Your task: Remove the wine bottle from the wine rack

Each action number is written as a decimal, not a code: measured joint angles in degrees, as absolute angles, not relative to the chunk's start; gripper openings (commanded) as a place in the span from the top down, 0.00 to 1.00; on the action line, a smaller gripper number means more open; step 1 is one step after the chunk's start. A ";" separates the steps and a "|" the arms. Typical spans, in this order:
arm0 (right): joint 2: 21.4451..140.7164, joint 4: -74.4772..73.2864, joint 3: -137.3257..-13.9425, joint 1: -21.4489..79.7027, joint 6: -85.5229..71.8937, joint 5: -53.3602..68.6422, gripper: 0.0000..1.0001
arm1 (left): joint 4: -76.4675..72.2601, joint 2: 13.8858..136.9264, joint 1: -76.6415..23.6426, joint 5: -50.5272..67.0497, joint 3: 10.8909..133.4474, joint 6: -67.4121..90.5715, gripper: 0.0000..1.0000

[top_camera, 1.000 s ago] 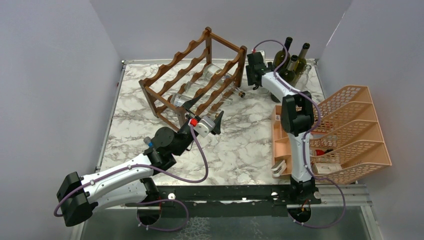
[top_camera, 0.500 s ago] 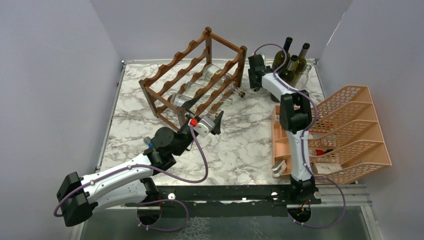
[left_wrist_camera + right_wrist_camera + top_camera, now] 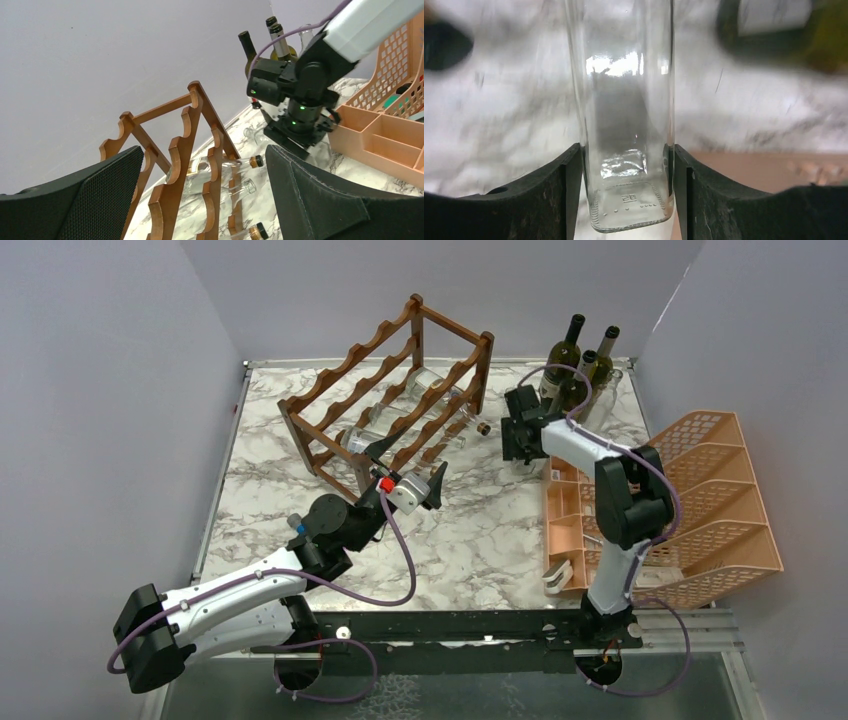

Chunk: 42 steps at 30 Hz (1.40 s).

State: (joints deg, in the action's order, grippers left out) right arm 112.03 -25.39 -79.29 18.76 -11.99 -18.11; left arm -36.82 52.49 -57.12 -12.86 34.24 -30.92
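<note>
We start at 7 o'clock in the overhead view, where the left arm reaches up across the marble table [image 3: 480, 530] toward the middle. The left gripper [image 3: 408, 462] stands with its fingers spread wide and nothing between them, just short of the near corner of the wine rack [image 3: 486, 365]. The rack is dark brown wood with wavy rails and sits skewed on the far half of the table, around 11 to 12 o'clock. Several clear bottles [image 3: 432, 390] lie in it, necks pointing toward 3 o'clock. From the left wrist we look past the rack's scalloped rails and see gold caps on two of those necks. Further right, at about 1 o'clock, the right gripper [image 3: 626, 152] hangs over the table, apart from the rack's right end. Its wrist camera shows the fingers [image 3: 566, 195] pressed against both sides of a clear wine bottle [image 3: 624, 100], gripping it near the base, so this bottle is off the rack. We cannot tell from the overhead view how the bottle is tilted. Just beyond, in the far right corner, dark bottles [image 3: 567, 355] stand upright together. At 3 o'clock an orange plastic organiser [image 3: 730, 440] sits at the table's right edge.
</note>
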 measured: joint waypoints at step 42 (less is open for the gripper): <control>121.75 -32.84 -100.88 19.62 -6.55 -9.63 0.40 | -36.82 51.94 -57.12 -12.43 34.24 -31.00 0.01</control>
